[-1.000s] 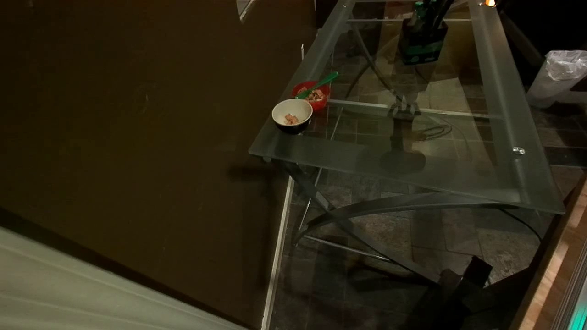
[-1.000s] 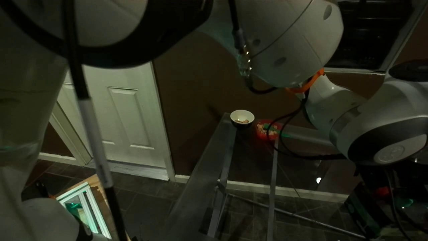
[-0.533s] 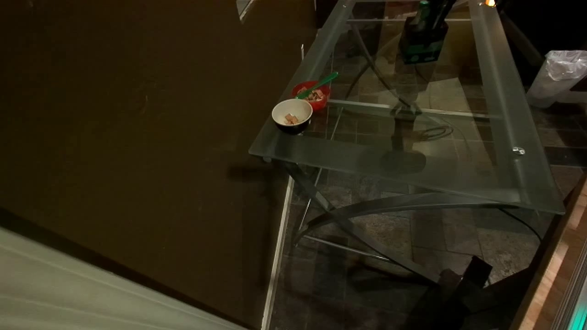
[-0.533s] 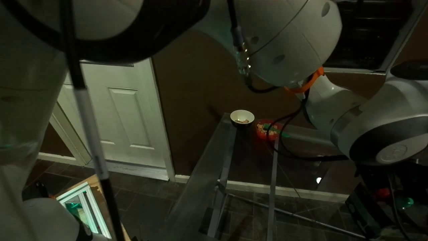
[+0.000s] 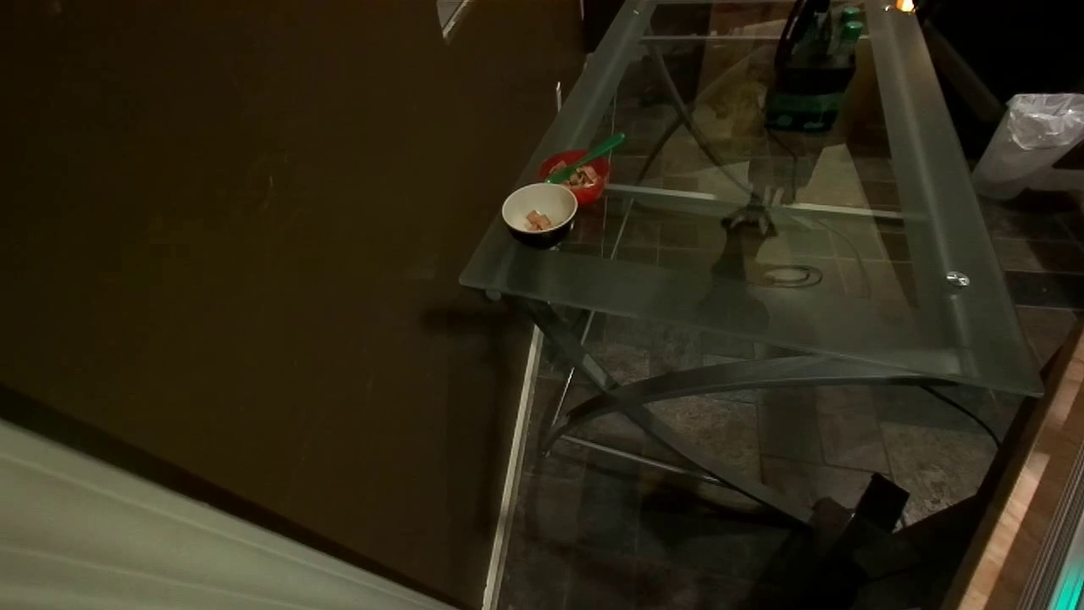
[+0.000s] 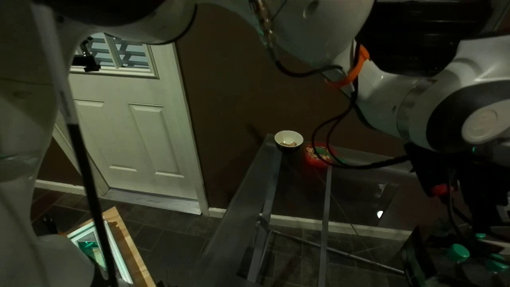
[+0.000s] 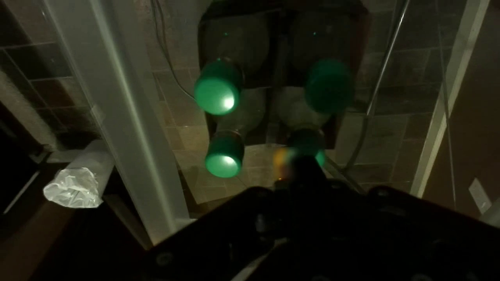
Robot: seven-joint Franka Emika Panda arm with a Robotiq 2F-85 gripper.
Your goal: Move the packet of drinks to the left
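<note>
The packet of drinks is a dark green carrier with green-capped bottles. It shows at the far end of the table in an exterior view (image 5: pixel 809 100) and at the lower right in an exterior view (image 6: pixel 458 253). In the wrist view the packet (image 7: pixel 279 78) fills the upper middle, its caps facing the camera. My gripper (image 7: pixel 299 168) is very dark, with its fingers close together just beside the near right cap. It appears shut on the upper part of the packet; the exact grip is hidden. I cannot tell whether the packet's base touches the glass.
A white bowl (image 5: pixel 542 199) and a red bowl (image 5: pixel 590 196) with a green spoon stand by the wall at the glass table's (image 5: pixel 762 322) near left corner. A bin with a plastic liner (image 5: pixel 1037 135) stands beyond the right edge. Cables hang from the arm.
The packet has shifted right and slightly nearer in an exterior view, and it has turned, so different caps show. The arm's wrist has risen. The bowls have stayed put.
</note>
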